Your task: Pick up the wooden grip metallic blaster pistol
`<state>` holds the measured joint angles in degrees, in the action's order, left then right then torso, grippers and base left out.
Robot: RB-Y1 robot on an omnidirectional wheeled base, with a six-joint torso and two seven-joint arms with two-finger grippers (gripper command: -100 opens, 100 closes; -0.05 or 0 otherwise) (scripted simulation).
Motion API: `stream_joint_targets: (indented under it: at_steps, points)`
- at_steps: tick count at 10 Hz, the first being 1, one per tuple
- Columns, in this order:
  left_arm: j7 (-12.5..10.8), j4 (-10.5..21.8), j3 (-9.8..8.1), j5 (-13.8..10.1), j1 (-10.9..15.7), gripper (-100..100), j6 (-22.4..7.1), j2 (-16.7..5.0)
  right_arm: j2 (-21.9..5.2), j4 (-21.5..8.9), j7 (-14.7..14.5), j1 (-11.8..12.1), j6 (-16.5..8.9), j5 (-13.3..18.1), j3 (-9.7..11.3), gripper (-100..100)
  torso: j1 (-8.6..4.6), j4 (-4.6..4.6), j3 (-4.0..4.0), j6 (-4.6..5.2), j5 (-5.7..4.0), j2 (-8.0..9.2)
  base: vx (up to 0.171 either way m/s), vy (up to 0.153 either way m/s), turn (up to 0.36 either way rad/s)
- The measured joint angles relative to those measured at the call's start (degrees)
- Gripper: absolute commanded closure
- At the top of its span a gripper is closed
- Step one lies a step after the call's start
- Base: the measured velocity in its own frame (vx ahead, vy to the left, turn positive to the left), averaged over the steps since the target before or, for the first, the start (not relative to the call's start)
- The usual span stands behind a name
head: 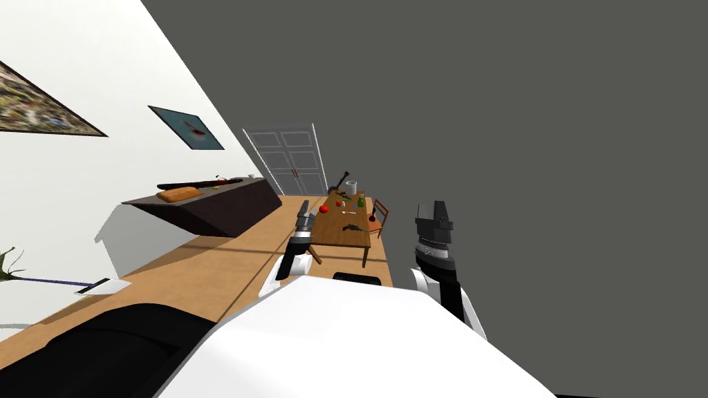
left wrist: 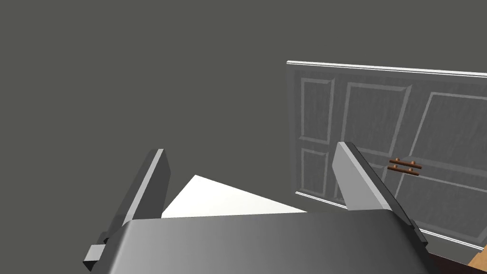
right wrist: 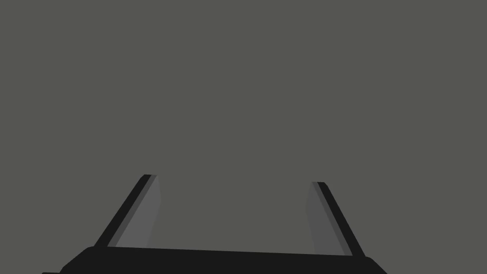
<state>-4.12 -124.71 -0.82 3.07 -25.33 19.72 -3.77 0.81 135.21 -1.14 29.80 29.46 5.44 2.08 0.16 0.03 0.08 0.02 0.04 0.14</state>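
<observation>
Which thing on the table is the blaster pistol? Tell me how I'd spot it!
Look for the long brown wooden table ahead. Near its closer end lies the small dark blaster pistol. The red round thing, green thing and white cup farther along are bright; the pistol is dark and gun-shaped.

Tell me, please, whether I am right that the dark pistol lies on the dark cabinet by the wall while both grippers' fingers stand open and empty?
Not quite: the head view shows the pistol on the wooden table, not on the dark cabinet. The rest holds: the left gripper and right gripper have their fingers open and empty.
</observation>
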Motion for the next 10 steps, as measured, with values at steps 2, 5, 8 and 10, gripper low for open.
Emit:
stream_joint_targets:
  at_steps: [2, 5, 8, 10]
  points:
    - [-0.6, 2.6, -1.00, 0.4, 0.6, -100, -2.3, -1.4, 0.0, 0.0, 0.0, 0.0, 0.0, 0.0, 0.0, 0, 0.03, 0.00, 0.00, -0.05, 0.01, -0.01, -0.041, 0.042, -0.160]
    - [-0.9, 5.6, -2.22, 1.3, 2.9, -100, -7.5, -2.6, 0.0, 0.0, 0.0, 0.0, 0.0, 0.0, 0.0, 0, 0.01, -0.01, -0.03, 0.00, 0.00, -0.05, -0.042, 0.039, -0.244]
    - [-2.7, 9.8, -4.91, 1.5, 4.6, -100, -12.5, -5.7, 0.0, 0.0, 0.0, 0.0, 0.0, 0.0, 0.0, 0, 0.05, -0.01, -0.03, 0.01, 0.01, -0.05, -0.037, 0.039, -0.224]
    - [-3.6, 13.7, -6.45, 1.6, 6.4, -100, -15.1, -7.4, 0.0, 0.0, 0.0, 0.0, 0.0, 0.0, 0.0, 0, 0.07, -0.02, -0.05, -0.01, 0.01, -0.09, -0.032, 0.031, -0.202]
